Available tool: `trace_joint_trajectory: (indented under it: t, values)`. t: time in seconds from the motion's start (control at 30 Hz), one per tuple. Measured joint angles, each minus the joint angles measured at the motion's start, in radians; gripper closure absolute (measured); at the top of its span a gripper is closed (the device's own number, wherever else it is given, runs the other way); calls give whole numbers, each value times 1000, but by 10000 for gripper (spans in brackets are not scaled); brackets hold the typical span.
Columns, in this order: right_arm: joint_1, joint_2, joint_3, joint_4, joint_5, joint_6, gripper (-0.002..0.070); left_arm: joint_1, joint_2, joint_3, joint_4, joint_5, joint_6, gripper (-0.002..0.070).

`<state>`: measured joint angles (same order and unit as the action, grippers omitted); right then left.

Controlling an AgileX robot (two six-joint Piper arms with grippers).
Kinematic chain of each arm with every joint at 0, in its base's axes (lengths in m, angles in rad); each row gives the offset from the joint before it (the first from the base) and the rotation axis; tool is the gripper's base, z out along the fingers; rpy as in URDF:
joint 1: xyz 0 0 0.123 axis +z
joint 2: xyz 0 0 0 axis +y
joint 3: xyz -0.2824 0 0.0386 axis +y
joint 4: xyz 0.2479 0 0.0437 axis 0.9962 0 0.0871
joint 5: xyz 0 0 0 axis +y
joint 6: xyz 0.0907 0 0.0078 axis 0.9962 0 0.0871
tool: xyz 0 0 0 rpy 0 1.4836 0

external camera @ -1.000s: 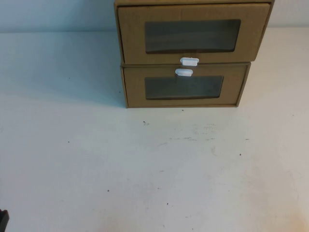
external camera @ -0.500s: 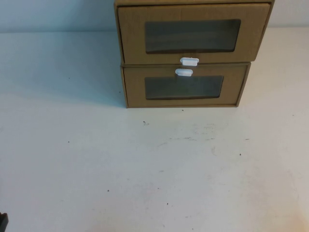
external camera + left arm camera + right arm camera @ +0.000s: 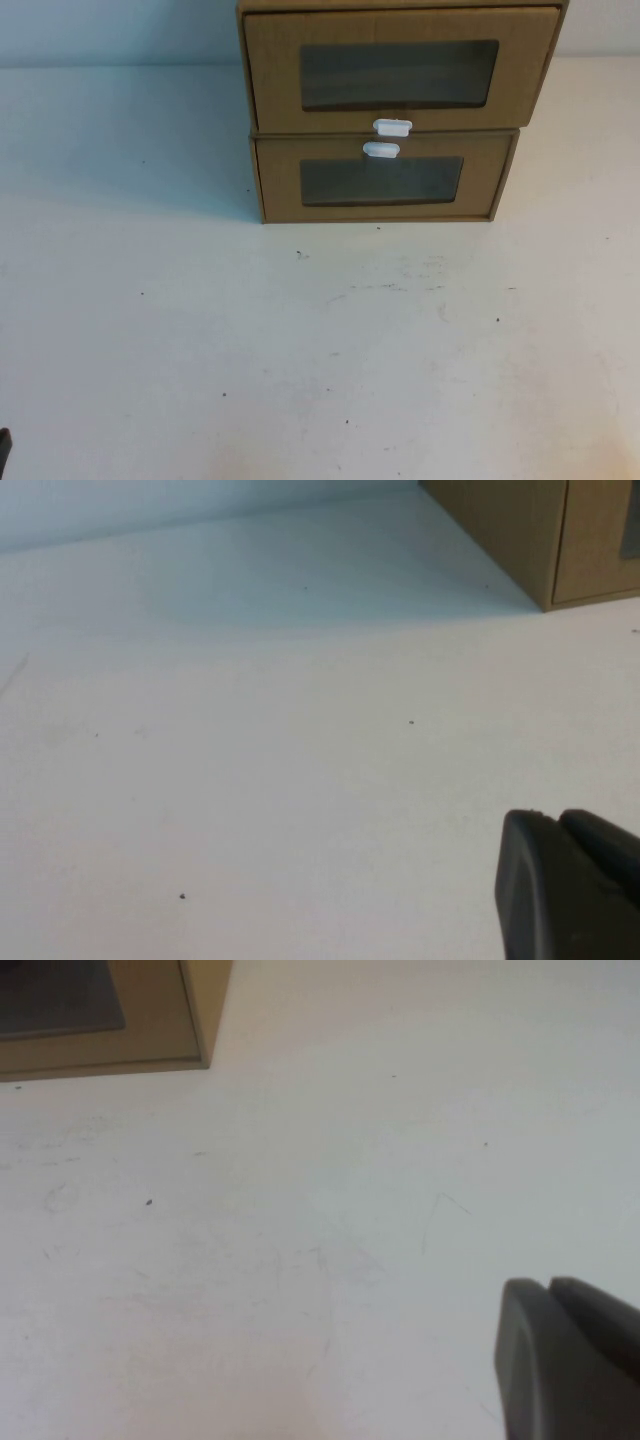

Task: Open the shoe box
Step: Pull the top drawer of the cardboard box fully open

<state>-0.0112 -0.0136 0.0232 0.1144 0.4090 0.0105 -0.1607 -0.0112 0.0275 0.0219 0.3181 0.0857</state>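
Hardly anything had moved: the stacked shoe boxes stayed shut at the table's far edge, while the left gripper and right gripper, both pinched together and empty, hung by its near edge.

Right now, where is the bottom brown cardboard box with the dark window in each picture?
High view: the bottom brown cardboard box sits at top centre, under the upper cardboard box.
Left wrist view: its corner shows across the white table from the left gripper, fingers shut.
Right wrist view: its windowed front corner shows across the table from the right gripper, fingers shut.
Shared landmark: the box's bottom edge on the table.
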Motion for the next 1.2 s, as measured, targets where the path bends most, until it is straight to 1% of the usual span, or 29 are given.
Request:
trace_joint_trajectory:
  t: [0.13,0.23,0.4,0.57,0.67,0.77,0.97,1.1,1.2]
  values:
    - [0,0,0,2,-53,0,689,0,0,0,0,-47,0,680]
    - [0,0,0,4,-152,0,690,0,0,0,1,-135,0,680]
    - [0,0,0,4,-409,0,690,0,0,0,1,-372,0,680]
    - [0,0,0,6,-721,0,689,0,0,0,1,-642,-10,680]
    - [0,0,0,6,-846,0,690,0,0,0,1,-740,-12,680]
    - [0,0,0,6,-911,0,690,0,0,0,2,-763,-12,680]
    - [0,0,0,13,-976,0,690,0,0,0,2,-806,-7,680]
    - [0,0,0,16,-1051,0,690,0,0,0,-6,-987,-19,680]
    - [0,0,-3,16,-1160,10,689,0,-2,-5,-13,-1130,-23,680]
